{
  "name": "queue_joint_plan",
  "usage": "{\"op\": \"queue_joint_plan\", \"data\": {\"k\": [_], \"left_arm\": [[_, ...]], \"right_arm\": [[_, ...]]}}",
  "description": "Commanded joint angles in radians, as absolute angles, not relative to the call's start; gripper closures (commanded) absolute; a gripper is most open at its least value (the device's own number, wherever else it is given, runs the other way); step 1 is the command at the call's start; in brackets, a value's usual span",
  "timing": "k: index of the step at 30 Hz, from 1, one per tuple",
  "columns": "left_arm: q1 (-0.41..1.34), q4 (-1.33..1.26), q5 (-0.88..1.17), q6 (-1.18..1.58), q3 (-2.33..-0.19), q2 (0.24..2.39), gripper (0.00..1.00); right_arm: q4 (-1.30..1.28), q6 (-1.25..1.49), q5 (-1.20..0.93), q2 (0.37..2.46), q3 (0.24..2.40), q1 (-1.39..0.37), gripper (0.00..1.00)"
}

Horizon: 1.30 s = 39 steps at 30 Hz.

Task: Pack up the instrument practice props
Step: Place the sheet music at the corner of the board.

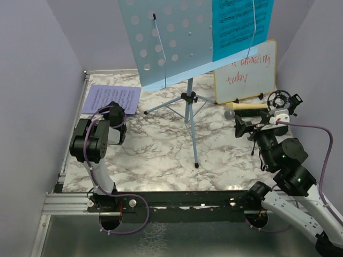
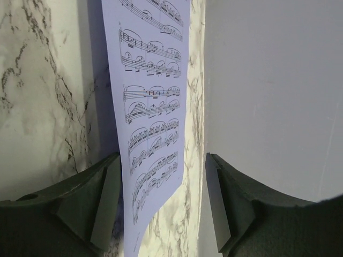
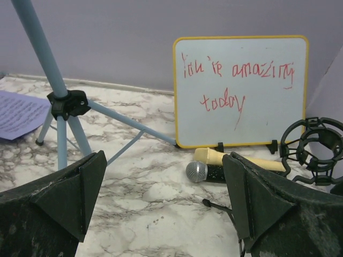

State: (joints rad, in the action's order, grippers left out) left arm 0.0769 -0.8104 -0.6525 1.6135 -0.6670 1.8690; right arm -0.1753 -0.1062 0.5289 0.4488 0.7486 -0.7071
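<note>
– Music sheet point(image 1: 110, 98) first: where is it, and does the left gripper point(image 1: 114, 111) have it?

– It lies on the counter point(image 1: 161, 155), near edge raised, in the far left corner, close to the side wall. The left gripper hangs at its near edge, jaws apart with the music sheet between them. From the wrist, the music sheet point(image 2: 155, 107) shows running between the fingers point(image 2: 104, 201), not pinched.

– How would you lift it well?

– Flat paper gives the jaws nothing to bite, I think. Here the near edge is already raised between them. I would close gently on that edge, keeping clear of the wall so the arm has room to lift.

– And the right gripper point(image 1: 242, 128)?

– Spread wide and empty, high over the counter. It faces the cream microphone point(image 3: 211, 158), which lies on its side just in front of the whiteboard point(image 3: 241, 91).

– Count everything for me.

– One blue music stand point(image 1: 161, 43), upright mid-counter on three legs. Two sheets: the printed one on the counter and a cyan sheet point(image 1: 238, 27) resting on the stand. Two microphones: the cream one and a black microphone point(image 1: 282, 100) just in front of it, with an empty ring cradle at the far right. One whiteboard. Where it all gets packed, I cannot see.
</note>
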Motion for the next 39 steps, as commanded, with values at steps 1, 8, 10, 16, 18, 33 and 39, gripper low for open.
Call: {"op": "queue_joint_plan", "data": {"k": [1, 8, 10, 16, 18, 33, 39], "left_arm": [[0.084, -0.847, -0.630, 1.576, -0.666, 1.862, 0.32], [0.083, -0.862, -0.552, 1.522, -0.805, 1.983, 0.26], [0.083, -0.822, -0.557, 1.471, -0.843, 1.991, 0.18], [0.081, -0.647, -0.565, 1.456, -0.825, 1.946, 0.16], [0.081, -0.618, -0.563, 1.444, -0.806, 1.932, 0.16], [0.081, -0.240, -0.595, 1.086, -0.874, 1.754, 0.08], [0.117, -0.253, -0.425, 0.878, -0.840, 1.618, 0.09]], "right_arm": [[-0.247, -0.033, 0.477, 0.475, 0.810, -0.706, 0.02], [-0.298, 0.046, 0.461, 0.480, 0.825, -0.706, 0.02], [-0.311, 0.054, 0.462, 0.485, 0.832, -0.706, 0.02], [-0.333, 0.079, 0.461, 0.508, 0.842, -0.706, 0.02], [-0.329, 0.090, 0.454, 0.521, 0.839, -0.706, 0.02], [-0.291, 0.146, 0.337, 0.650, 0.826, -0.706, 0.01], [-0.196, 0.205, 0.175, 0.769, 0.798, -0.706, 0.00]]}}
